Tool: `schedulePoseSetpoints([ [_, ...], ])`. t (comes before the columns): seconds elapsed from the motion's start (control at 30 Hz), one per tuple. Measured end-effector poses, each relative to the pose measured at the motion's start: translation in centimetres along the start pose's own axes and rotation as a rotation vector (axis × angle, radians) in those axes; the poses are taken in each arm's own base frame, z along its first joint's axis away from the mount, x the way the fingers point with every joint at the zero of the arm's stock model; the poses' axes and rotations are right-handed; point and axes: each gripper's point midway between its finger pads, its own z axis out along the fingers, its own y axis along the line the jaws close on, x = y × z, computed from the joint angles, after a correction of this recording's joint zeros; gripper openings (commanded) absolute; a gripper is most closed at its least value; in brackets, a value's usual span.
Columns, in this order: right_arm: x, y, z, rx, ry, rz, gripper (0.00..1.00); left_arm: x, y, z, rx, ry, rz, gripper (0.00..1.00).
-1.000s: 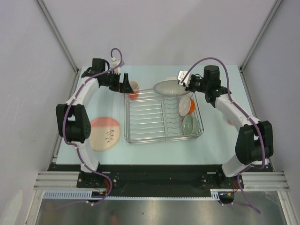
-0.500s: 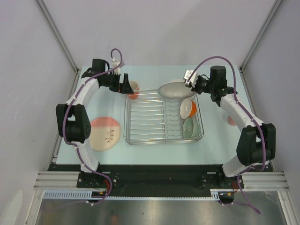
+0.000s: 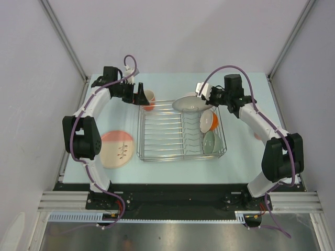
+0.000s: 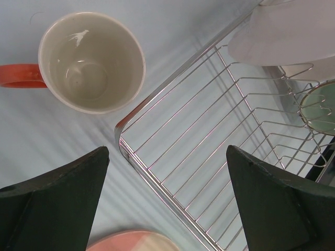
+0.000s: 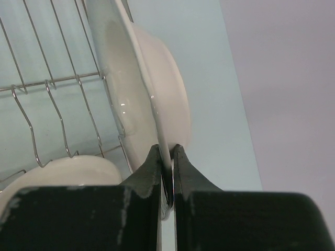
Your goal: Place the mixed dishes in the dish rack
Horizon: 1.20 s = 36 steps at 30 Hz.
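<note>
My right gripper (image 3: 204, 97) (image 5: 166, 152) is shut on the rim of the white bowl (image 3: 189, 102) (image 5: 137, 83), which hangs tilted over the far end of the dish rack (image 3: 178, 137) (image 5: 52, 83). An orange-and-white bowl (image 3: 208, 121) and a pale green bowl (image 3: 210, 141) stand on edge in the rack's right side. My left gripper (image 3: 141, 97) (image 4: 167, 152) is open above the rack's far left corner (image 4: 123, 137), just beside the orange mug (image 3: 149, 98) (image 4: 91, 61). The pink plate (image 3: 118, 149) (image 4: 135, 241) lies flat left of the rack.
A small pink thing (image 3: 257, 136), mostly hidden by the right forearm, sits right of the rack. Metal frame posts and grey walls close in the table on the left, right and back.
The right gripper swung the white bowl slightly right, then back left over the rack's far end, and the bowl now sits more edge-on. The left arm has not moved.
</note>
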Motion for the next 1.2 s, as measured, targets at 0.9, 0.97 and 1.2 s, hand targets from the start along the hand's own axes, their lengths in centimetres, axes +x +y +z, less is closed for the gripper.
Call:
schedulePoseSetpoints([
  [0.9, 0.7, 2.4, -3.8, 0.017, 0.063, 0.251, 1.00, -0.5, -0.6, -0.8, 0.003, -0.020, 0.015, 1.00],
  [0.97, -0.7, 0.8, -5.9, 0.084, 0.033, 0.242, 1.00, -0.6, -0.7, -0.8, 0.004, -0.020, 0.015, 1.00],
  [1.2, -5.1, -3.0, -12.2, 0.298, -0.073, 0.211, 1.00, -0.7, -1.2, -0.7, 0.023, -0.021, 0.018, 1.00],
])
